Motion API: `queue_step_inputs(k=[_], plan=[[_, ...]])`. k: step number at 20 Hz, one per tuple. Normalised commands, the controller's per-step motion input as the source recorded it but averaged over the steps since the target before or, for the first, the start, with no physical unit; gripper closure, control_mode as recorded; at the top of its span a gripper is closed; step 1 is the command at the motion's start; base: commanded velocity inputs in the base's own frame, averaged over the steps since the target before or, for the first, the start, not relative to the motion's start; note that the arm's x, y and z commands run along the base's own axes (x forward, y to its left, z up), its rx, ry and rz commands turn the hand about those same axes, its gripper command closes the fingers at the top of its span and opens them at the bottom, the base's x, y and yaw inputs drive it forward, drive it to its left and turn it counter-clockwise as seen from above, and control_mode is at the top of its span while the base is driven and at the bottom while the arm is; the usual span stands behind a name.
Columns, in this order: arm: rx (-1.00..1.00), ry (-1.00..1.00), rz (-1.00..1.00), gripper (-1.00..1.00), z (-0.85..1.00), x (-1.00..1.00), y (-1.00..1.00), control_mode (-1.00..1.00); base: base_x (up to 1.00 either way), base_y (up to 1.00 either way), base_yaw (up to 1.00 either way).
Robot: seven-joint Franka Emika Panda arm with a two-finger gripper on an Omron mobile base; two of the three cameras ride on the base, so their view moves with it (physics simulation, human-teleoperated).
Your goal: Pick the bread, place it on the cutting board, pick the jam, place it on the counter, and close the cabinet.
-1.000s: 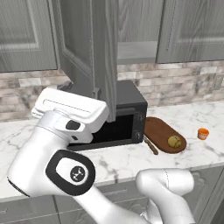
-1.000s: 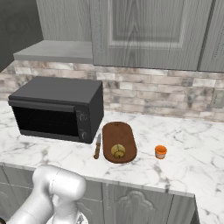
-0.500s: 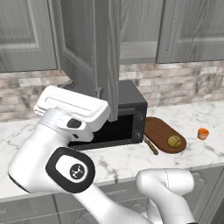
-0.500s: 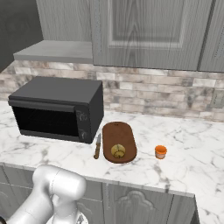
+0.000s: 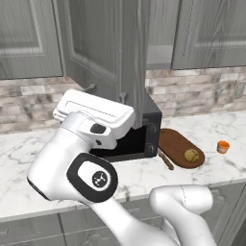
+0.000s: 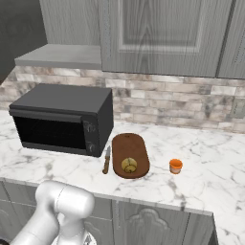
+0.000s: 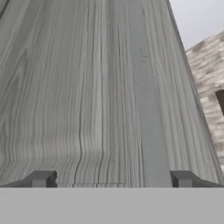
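The bread [image 6: 128, 165] already sits on the cutting board [image 6: 129, 146] and the jam [image 6: 175, 165] stands on the counter [image 6: 210, 172] just beside it, so by my reading only closing the cabinet is left. The gripper [image 7: 111, 179], fingers spread wide and holding nothing, is pressed close against the cabinet door [image 7: 96, 87], which still hangs open; bread and jam lie well away from it.

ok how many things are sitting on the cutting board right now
1. The bread sits on the cutting board, toward its near end. The knife lies on the counter beside the board's left edge, and the jam stands on the counter to its right.
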Motion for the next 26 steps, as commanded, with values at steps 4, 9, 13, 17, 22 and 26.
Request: queue_step_inputs(k=[4, 9, 13, 17, 22, 26], plan=[[0.0, 0.0, 0.0, -1.0, 0.0, 0.34, -0.4, -1.0, 0.0, 0.0, 0.0], [0.0, 0.0, 0.0, -1.0, 0.0, 0.3, -0.37, -1.0, 0.0, 0.0, 0.0], [0.0, 0.0, 0.0, -1.0, 0.0, 0.3, -0.37, -1.0, 0.0, 0.0, 0.0], [0.0, 0.0, 0.0, -1.0, 0.0, 0.32, -0.36, -1.0, 0.0, 0.0, 0.0], [0.0, 0.0, 0.0, -1.0, 0.0, 0.33, -0.37, -1.0, 0.0, 0.0, 0.0], [0.0, 0.0, 0.0, -1.0, 0.0, 0.32, -0.34, -1.0, 0.0, 0.0, 0.0]])
